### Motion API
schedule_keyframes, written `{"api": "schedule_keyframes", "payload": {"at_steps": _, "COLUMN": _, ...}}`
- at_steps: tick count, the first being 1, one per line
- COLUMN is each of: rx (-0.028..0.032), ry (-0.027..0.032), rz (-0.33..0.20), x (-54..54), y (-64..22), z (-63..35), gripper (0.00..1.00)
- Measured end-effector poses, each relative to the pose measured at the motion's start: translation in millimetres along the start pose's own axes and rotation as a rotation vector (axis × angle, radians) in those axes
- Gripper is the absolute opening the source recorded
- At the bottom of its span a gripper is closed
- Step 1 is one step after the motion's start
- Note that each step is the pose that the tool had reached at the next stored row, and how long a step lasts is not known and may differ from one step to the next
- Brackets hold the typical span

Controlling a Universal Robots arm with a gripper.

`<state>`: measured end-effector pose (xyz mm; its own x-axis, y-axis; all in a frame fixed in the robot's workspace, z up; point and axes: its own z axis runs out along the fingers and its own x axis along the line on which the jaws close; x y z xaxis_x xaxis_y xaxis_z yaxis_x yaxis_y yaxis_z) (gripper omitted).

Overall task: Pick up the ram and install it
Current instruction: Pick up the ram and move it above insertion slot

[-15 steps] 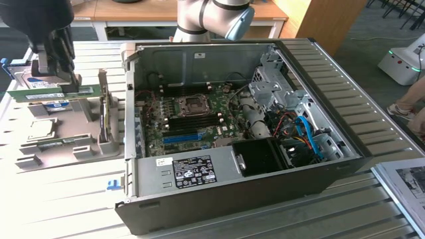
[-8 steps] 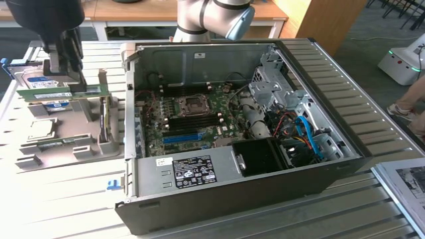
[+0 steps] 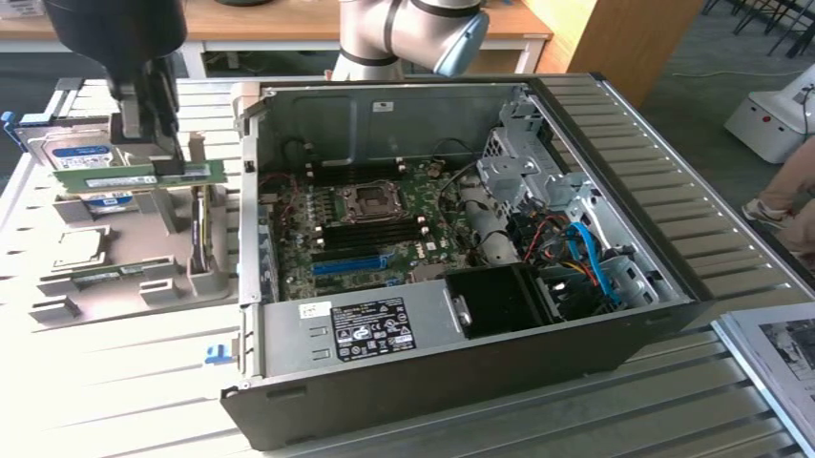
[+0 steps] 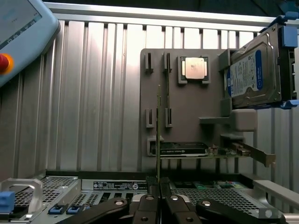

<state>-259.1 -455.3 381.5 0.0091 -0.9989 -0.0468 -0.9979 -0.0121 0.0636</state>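
Dark two-fingered gripper hangs at the exterior view's left, over the grey moulded parts tray. We note its jaws drawn narrow and clamped on the ram, a thin green circuit-board stick with a pale label. The stick lies level, gripped near its middle, both ends jutting out past the fingers. It sits above the tray, apart from the posts beneath as far as we can tell, and close to the open black desktop computer case. In the wrist view the gripper pinches the ram edge-on, so the stick reads as a fine line running out from between the pads. On the tray we log a square silver processor chip in its recess and a silver hard drive with a blue-white label propped at one edge. The hard drive stands just behind the stick in the exterior view. Inside the case, the green motherboard lies flat, its long blue plastic slot near the board's front edge. Case and tray both rest on a ribbed metal table.
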Motion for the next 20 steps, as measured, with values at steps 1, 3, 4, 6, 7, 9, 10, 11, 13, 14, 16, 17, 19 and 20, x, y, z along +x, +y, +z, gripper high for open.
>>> {"api": "schedule_keyframes", "payload": {"at_steps": 1, "rx": -0.0005, "ry": 0.0, "rz": 0.0, "x": 0.0, "y": -2.0, "z": -0.2, "gripper": 0.12}}
{"api": "schedule_keyframes", "payload": {"at_steps": 3, "rx": -0.0012, "ry": 0.0, "rz": 0.0, "x": 0.1, "y": -6.1, "z": -0.4, "gripper": 0.12}}
{"api": "schedule_keyframes", "payload": {"at_steps": 4, "rx": -0.0016, "ry": 0.0, "rz": 0.0, "x": 0.1, "y": -8.1, "z": -0.5, "gripper": 0.12}}
{"api": "schedule_keyframes", "payload": {"at_steps": 6, "rx": -0.0025, "ry": 0.0, "rz": 0.0, "x": 0.1, "y": -12.3, "z": -0.8, "gripper": 0.12}}
{"api": "schedule_keyframes", "payload": {"at_steps": 7, "rx": -0.0028, "ry": 0.0, "rz": 0.0, "x": 0.2, "y": -14.2, "z": -1.0, "gripper": 0.12}}
{"api": "schedule_keyframes", "payload": {"at_steps": 9, "rx": -0.0036, "ry": 0.0001, "rz": 0.0, "x": 0.2, "y": -18.0, "z": -1.2, "gripper": 0.12}}
{"api": "schedule_keyframes", "payload": {"at_steps": 10, "rx": -0.004, "ry": 0.0001, "rz": 0.0, "x": 0.2, "y": -19.9, "z": -1.4, "gripper": 0.12}}
{"api": "schedule_keyframes", "payload": {"at_steps": 11, "rx": -0.0044, "ry": 0.0001, "rz": 0.0, "x": 0.2, "y": -21.8, "z": -1.5, "gripper": 0.12}}
{"api": "schedule_keyframes", "payload": {"at_steps": 13, "rx": -0.0051, "ry": 0.0, "rz": 0.0, "x": 0.2, "y": -25.9, "z": -1.7, "gripper": 0.12}}
{"api": "schedule_keyframes", "payload": {"at_steps": 14, "rx": -0.0055, "ry": 0.0, "rz": 0.0, "x": 0.2, "y": -27.8, "z": -1.8, "gripper": 0.12}}
{"api": "schedule_keyframes", "payload": {"at_steps": 16, "rx": -0.0063, "ry": 0.0, "rz": 0.0, "x": 0.3, "y": -31.6, "z": -2.1, "gripper": 0.12}}
{"api": "schedule_keyframes", "payload": {"at_steps": 17, "rx": -0.0066, "ry": -0.0001, "rz": 0.0, "x": 0.3, "y": -33.5, "z": -2.2, "gripper": 0.12}}
{"api": "schedule_keyframes", "payload": {"at_steps": 19, "rx": -0.0075, "ry": 0.0, "rz": 0.0, "x": 0.4, "y": -37.4, "z": -2.5, "gripper": 0.12}}
{"api": "schedule_keyframes", "payload": {"at_steps": 20, "rx": -0.0079, "ry": 0.0, "rz": 0.0, "x": 0.4, "y": -39.3, "z": -2.6, "gripper": 0.12}}
